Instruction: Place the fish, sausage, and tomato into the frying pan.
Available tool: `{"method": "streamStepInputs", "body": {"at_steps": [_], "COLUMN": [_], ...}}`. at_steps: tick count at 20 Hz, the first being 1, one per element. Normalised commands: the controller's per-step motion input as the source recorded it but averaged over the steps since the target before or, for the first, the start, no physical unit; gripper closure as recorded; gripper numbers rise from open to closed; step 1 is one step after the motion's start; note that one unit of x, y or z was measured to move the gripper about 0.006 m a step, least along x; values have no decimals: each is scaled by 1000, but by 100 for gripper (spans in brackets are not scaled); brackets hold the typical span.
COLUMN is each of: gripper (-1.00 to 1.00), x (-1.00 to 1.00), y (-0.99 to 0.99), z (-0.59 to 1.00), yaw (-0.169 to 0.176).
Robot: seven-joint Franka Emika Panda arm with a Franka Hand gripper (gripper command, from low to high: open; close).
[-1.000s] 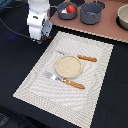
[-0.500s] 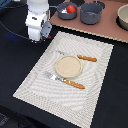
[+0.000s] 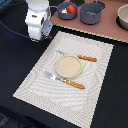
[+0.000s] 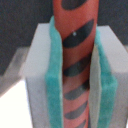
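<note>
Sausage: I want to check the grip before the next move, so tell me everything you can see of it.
The sausage is a straight reddish-orange rod with dark slanted stripes, and it looks smooth, like plastic. It lies lengthwise in the tool, clamped on both sides by the teal pads. Both its ends run out of the wrist view. In the exterior view a small end of it shows just below the white arm.

Matt woven-cloth placemat (image 3: 65, 75), foam-like teal jaws
</note>
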Motion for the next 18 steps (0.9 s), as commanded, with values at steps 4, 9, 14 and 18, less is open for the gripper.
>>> {"method": "streamStepInputs", "body": {"at_steps": [4,9,14,18], "gripper": [100,100,100,100], "x": [270,564,771,671], "y": [439,574,643,689], "z": [1000,1000,981,842], "yaw": [49,63,77,118]}}
